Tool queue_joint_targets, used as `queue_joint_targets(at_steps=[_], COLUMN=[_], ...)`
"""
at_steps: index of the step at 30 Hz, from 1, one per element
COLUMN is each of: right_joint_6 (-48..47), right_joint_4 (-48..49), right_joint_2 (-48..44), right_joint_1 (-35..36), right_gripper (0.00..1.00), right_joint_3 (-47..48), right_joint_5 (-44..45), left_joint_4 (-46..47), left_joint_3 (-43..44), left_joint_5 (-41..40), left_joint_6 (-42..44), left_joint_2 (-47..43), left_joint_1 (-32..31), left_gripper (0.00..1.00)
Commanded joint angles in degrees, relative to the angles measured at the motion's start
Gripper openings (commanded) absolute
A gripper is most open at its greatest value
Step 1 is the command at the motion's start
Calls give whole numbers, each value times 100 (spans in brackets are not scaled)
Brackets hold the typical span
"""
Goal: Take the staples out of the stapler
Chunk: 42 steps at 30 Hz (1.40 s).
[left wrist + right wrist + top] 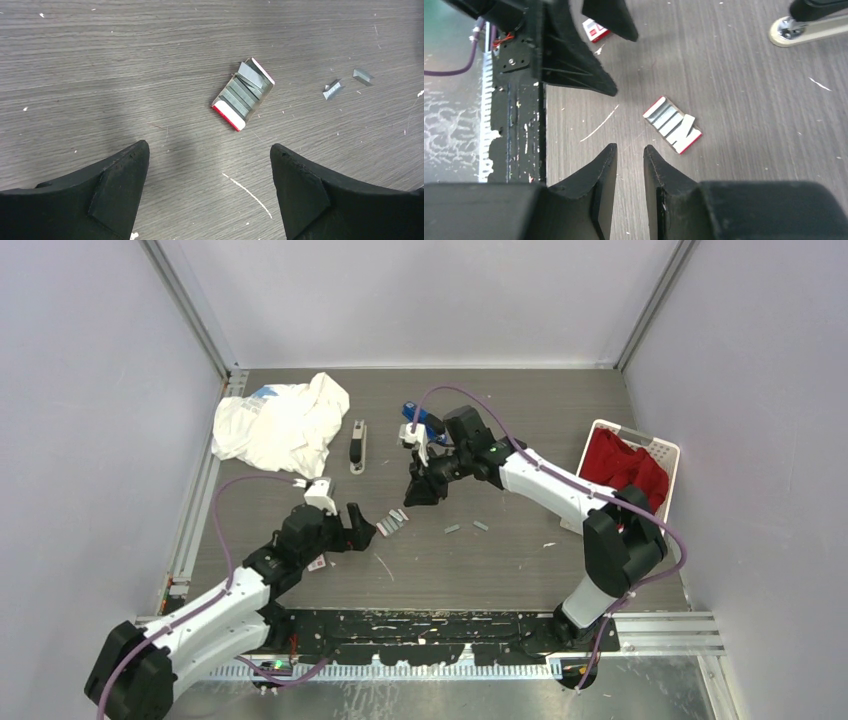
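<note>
The stapler [357, 447] lies flat on the table [520, 560], grey with a black top, beside a white cloth; its end also shows in the right wrist view [796, 31]. An open white-and-red box [243, 94] [672, 125] holds several strips of staples [239, 96]. Two loose strips [332, 90] [363, 76] lie to its right. My left gripper [362, 530] [210, 155] hovers open and empty just left of the box. My right gripper [415, 495] [630, 147] hangs above the box's far side, its jaws parted by a narrow gap with nothing in it.
A crumpled white cloth [280, 425] lies at the back left. A white basket [662, 452] with a red cloth stands at the right. A blue object [425, 420] sits behind my right wrist. A second small white-and-red box [595, 30] lies by my left arm.
</note>
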Motion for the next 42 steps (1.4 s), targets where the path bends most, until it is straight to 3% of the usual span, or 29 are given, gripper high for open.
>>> queue_joint_targets(at_steps=[1, 7, 27, 42], right_joint_6=[-433, -529, -1167, -1181], right_joint_4=[-82, -58, -38, -42], right_joint_2=[-361, -444, -444, -409], right_joint_1=[-98, -241, -242, -237], right_gripper=[32, 32, 32, 32], right_joint_3=[-69, -163, -435, -441], right_joint_5=[-557, -558, -283, -254], left_joint_4=[688, 664, 641, 696], left_joint_3=[493, 881, 1842, 2004], left_joint_5=[467, 731, 1358, 1554], left_joint_6=[36, 134, 251, 276], left_joint_2=[491, 1166, 2990, 3381], left_joint_1=[204, 329, 363, 367], left_gripper=[88, 88, 50, 45])
